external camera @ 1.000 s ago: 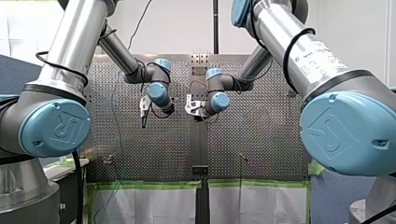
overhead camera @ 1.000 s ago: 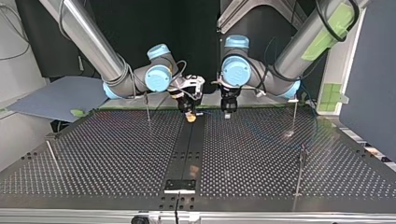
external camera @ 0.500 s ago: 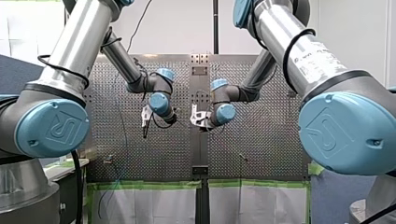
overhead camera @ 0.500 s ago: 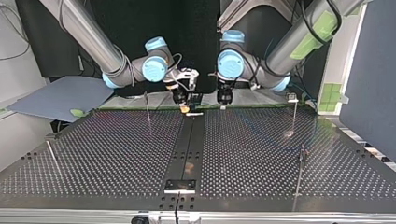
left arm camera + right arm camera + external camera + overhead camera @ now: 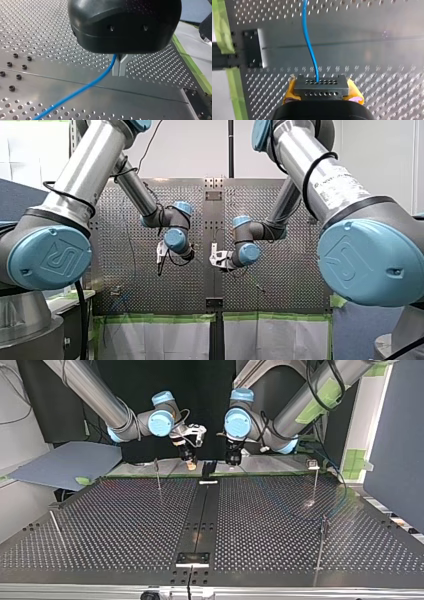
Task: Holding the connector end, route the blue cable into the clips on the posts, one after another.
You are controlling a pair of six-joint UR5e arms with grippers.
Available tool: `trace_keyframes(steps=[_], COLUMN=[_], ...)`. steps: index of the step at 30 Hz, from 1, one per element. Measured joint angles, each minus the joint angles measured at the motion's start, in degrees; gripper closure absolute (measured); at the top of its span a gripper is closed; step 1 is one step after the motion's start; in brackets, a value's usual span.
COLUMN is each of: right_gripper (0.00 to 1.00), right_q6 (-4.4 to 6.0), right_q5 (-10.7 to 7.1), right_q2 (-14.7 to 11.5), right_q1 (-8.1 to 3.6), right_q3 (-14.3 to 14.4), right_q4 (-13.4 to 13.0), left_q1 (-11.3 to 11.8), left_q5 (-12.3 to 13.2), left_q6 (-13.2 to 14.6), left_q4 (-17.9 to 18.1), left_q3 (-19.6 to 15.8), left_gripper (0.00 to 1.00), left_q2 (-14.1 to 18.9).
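In the right wrist view my right gripper (image 5: 322,93) is shut on a grey connector block (image 5: 321,85), held between its yellow pads (image 5: 289,92). The blue cable (image 5: 308,42) leaves the block and runs ahead over the perforated table. The left wrist view shows my left gripper (image 5: 119,68) with its metal fingers shut on the blue cable (image 5: 82,88), which trails away beneath it. Both grippers hang close together above the table's far edge in the top view, my right gripper (image 5: 190,463) left of my left gripper (image 5: 233,458). They also show in the front view, my left gripper (image 5: 160,261) and my right gripper (image 5: 216,260).
Thin posts stand on the table in the top view: one (image 5: 158,474) near my right gripper, one with a clip (image 5: 315,476) at the right, another (image 5: 321,544) nearer the camera. A leaning rod (image 5: 56,527) is at the left. A dark centre strip (image 5: 202,510) divides the table.
Both arms have drawn back toward the table's far edge in the top view, coming down. In the front view both grippers moved down and to the right, staying close together.
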Motion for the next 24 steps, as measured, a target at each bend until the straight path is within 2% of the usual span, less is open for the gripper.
trace_keyframes(steps=[5,13,18,24], right_gripper=[1.0,1.0,1.0,1.0], right_q6=[0.86,0.67,0.74,0.98], right_q5=[-0.3,-0.3,-0.08,-0.21], right_q2=[0.09,1.7,3.69,4.25], right_q1=[-1.27,-2.31,-2.87,-4.07], right_q3=[2.9,7.07,8.27,8.89], right_q4=[-2.83,-7.12,-9.78,-12.12], left_q1=[-0.51,-3.76,-5.06,-5.84], left_q5=[0.04,-0.04,-0.35,-1.23], left_q6=[-0.26,-2.45,-3.79,-4.27], left_q4=[0.49,4.57,6.86,7.38], left_q3=[0.0,0.01,0.0,0.0], left_gripper=[1.0,1.0,1.0,1.0], left_q2=[-0.32,-4.36,-7.0,-7.73])
